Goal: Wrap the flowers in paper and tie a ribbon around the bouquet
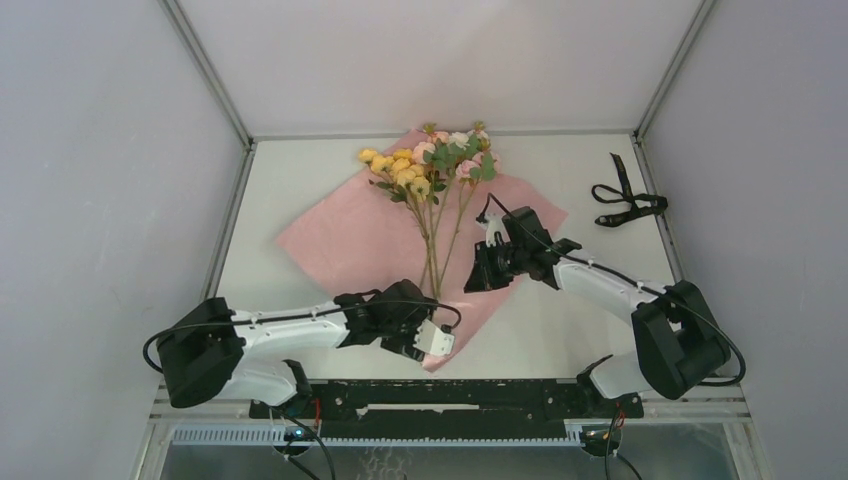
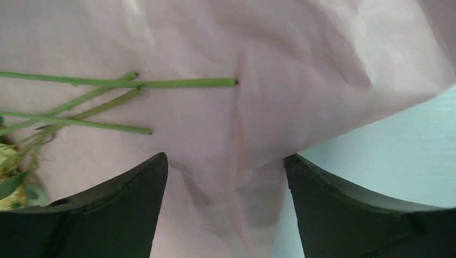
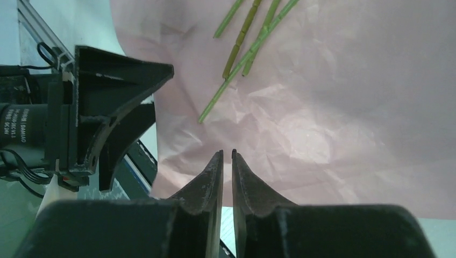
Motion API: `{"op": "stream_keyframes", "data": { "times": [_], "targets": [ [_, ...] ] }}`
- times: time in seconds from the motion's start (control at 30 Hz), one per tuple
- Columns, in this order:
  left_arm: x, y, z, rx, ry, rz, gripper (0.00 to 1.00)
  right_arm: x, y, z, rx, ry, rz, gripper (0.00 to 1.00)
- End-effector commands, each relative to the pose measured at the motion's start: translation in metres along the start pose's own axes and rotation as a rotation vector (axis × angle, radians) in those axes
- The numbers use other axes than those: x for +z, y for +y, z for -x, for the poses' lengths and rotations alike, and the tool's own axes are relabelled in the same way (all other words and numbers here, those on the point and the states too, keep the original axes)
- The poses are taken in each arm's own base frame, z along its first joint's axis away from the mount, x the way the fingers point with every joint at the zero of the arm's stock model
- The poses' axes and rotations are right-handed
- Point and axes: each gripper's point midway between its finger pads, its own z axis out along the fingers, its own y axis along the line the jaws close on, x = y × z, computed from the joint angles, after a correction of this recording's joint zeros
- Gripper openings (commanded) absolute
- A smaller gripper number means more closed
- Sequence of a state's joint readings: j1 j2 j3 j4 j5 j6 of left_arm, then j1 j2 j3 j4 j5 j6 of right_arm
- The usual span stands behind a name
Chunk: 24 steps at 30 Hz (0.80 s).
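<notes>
The paper [image 1: 335,240] lies pink face up on the table, with the flowers [image 1: 430,160] across it, blooms at the far side and thin green stems [image 2: 177,83] pointing toward me. My left gripper [image 1: 432,335] hovers over the paper's near corner. It is open wide [image 2: 225,157], and a raised crease of paper [image 2: 253,177] stands loose between its fingers. My right gripper [image 1: 482,274] is over the paper's right edge. A narrow slit shows between its tips [image 3: 226,153], with nothing in it. The stems [image 3: 242,48] lie beyond it. The black ribbon [image 1: 628,203] lies looped at the back right.
White walls with metal rails close in the table on the left, back and right. The left gripper's body [image 3: 107,107] shows close by in the right wrist view. Bare white tabletop [image 2: 387,161] lies right of the paper's near corner.
</notes>
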State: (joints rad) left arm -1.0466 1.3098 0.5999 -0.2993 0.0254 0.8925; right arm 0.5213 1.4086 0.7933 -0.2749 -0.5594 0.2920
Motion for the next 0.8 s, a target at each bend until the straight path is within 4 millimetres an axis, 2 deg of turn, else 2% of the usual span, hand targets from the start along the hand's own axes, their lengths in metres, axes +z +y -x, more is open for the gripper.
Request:
{"op": "stream_keyframes", "data": {
  "times": [0.0,0.13,0.33,0.43,0.57,0.7,0.77],
  "targets": [
    [0.012,-0.007,-0.021,0.051,0.076,0.006,0.81,-0.005,0.01,-0.01,-0.027,0.02,-0.007,0.19],
    [0.008,-0.001,-0.016,0.026,0.047,0.047,0.44,-0.01,0.02,-0.009,-0.049,-0.007,0.071,0.2],
    [-0.005,0.006,0.0,-0.06,-0.028,0.061,0.01,-0.021,0.04,-0.008,-0.187,-0.029,0.174,0.23],
    [-0.009,0.006,0.004,-0.136,-0.052,0.0,0.0,-0.029,0.057,-0.004,-0.35,-0.08,0.229,0.24],
    [-0.024,0.011,0.011,-0.243,-0.133,-0.07,0.0,-0.04,0.077,-0.005,-0.662,-0.186,0.276,0.25],
    [-0.034,0.015,0.021,-0.291,-0.198,-0.116,0.0,-0.052,0.097,-0.023,-1.066,-0.278,0.332,0.29],
    [-0.036,0.012,0.025,-0.302,-0.214,-0.152,0.0,-0.048,0.094,-0.046,-1.327,-0.3,0.346,0.41]
  ]
}}
